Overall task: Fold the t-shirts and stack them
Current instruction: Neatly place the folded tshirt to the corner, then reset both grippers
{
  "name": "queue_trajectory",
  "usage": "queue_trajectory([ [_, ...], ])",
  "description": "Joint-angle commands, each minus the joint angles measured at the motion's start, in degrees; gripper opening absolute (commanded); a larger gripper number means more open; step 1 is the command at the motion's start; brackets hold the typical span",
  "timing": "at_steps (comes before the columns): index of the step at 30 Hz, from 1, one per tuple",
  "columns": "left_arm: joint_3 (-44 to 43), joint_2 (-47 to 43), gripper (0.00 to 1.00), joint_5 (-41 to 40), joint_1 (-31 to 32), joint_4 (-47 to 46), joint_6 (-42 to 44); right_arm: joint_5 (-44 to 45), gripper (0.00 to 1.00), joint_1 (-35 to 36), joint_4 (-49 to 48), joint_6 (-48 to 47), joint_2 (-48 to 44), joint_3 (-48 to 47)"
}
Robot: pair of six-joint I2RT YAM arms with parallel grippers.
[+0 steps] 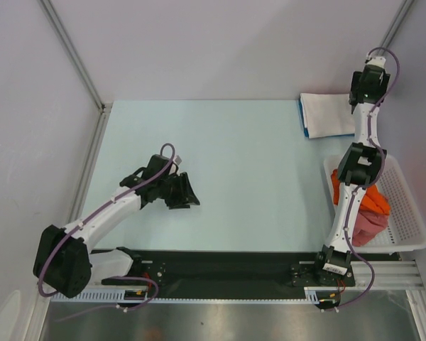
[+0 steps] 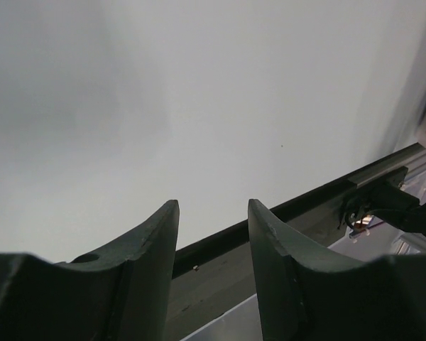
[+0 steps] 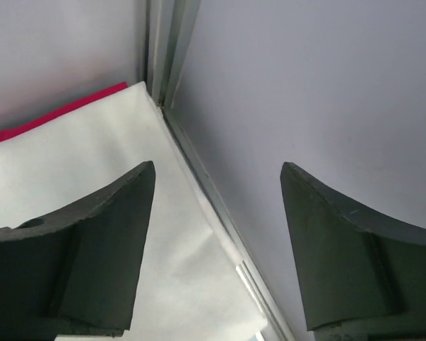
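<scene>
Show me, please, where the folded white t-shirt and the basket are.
folded white t-shirt (image 1: 328, 114): top external view, middle of its upper face.
basket (image 1: 406, 207): top external view, bare lattice floor.

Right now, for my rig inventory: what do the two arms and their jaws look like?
The left arm and right arm have white links, black joints and a lilac cable alongside. The left gripper and right gripper are black, with dark curved jaws.

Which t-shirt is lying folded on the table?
The white t-shirt at the far right corner, flat and squared; the orange t-shirt and pinkish-red t-shirt sit crumpled in the basket.
</scene>
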State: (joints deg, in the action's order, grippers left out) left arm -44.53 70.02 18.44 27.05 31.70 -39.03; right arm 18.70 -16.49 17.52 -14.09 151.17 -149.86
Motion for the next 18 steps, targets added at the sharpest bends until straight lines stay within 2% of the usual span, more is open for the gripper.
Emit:
queue_trajectory([
  [1, 0.94, -4.00, 0.49, 0.02, -0.59, -1.46, -1.49, 0.90, 0.77, 4.61, 1.62, 1.68, -9.47, -0.18],
  [4, 1.82, -5.76, 0.50, -0.86, -0.59, -3.04, -3.07, 1.52, 0.87, 8.22, 5.14, 4.41, -14.48, 5.88],
  [9, 6.72, -12.44, 0.54, -2.26, -0.59, -7.44, -7.11, -4.71, 0.93, 16.31, 10.86, 15.91, -22.14, 15.19],
  [13, 14.02, -18.76, 0.56, -2.61, -0.68, -15.76, -14.47, -7.01, 1.00, 25.88, 9.04, 19.09, -31.62, 30.38],
  [14, 15.78, -20.17, 0.56, -3.14, -0.85, -17.62, -16.24, -7.36, 1.00, 27.46, 8.07, 19.44, -35.91, 38.77],
  [15, 19.36, -21.40, 0.57, -3.40, -0.94, -19.47, -18.17, -8.75, 1.00, 30.35, 6.93, 19.97, -38.47, 42.77],
  [16, 21.05, -24.03, 0.59, -3.58, -1.38, -22.62, -21.85, -11.64, 1.00, 31.42, 4.13, 22.67, -40.85, 47.94],
  [17, 22.63, -25.18, 0.59, -4.02, -2.25, -24.13, -23.54, -14.10, 1.00, 32.48, 2.10, 24.79, -43.22, 57.39],
  [18, 25.87, -26.41, 0.61, -4.63, -2.44, -25.80, -26.95, -20.04, 1.00, 33.62, -3.14, 28.81, -48.46, 63.32],
])
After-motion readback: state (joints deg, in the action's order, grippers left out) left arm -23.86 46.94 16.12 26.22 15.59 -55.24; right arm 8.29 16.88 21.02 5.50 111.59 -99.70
